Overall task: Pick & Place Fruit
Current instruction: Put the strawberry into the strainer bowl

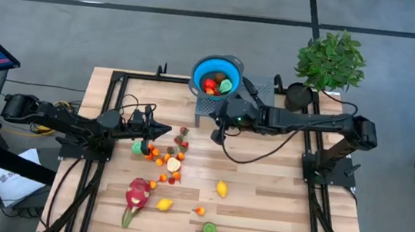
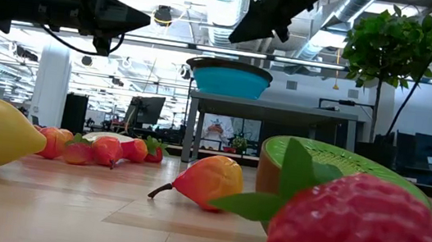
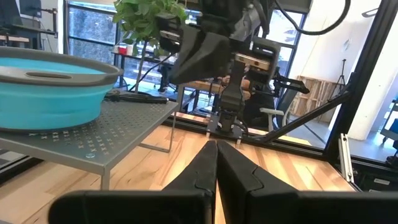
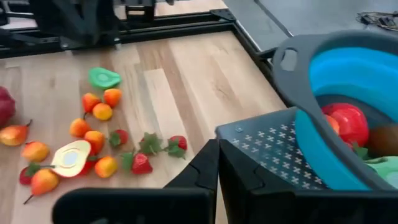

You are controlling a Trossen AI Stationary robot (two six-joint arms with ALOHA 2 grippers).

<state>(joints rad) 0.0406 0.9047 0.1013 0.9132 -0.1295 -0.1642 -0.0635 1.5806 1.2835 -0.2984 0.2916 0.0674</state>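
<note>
While most of the fruit [image 1: 166,158] lies scattered over the wooden surface [image 1: 275,208], a few pieces already sit in the blue bowl [image 1: 217,75], which stands on a grey perforated stand [image 4: 273,152] at the far edge. The dragon fruit [image 1: 137,194] lies toward the near left, with a lemon [image 1: 221,188] and a halved kiwi [image 1: 209,229] apart from the main cluster. The right end effector [image 1: 216,136] hangs just beside the stand, fingers together and holding nothing. The left end effector [image 1: 166,131] hovers above the cluster, fingers likewise pressed together and empty. A potted plant [image 1: 331,61] stands at the far right corner.
</note>
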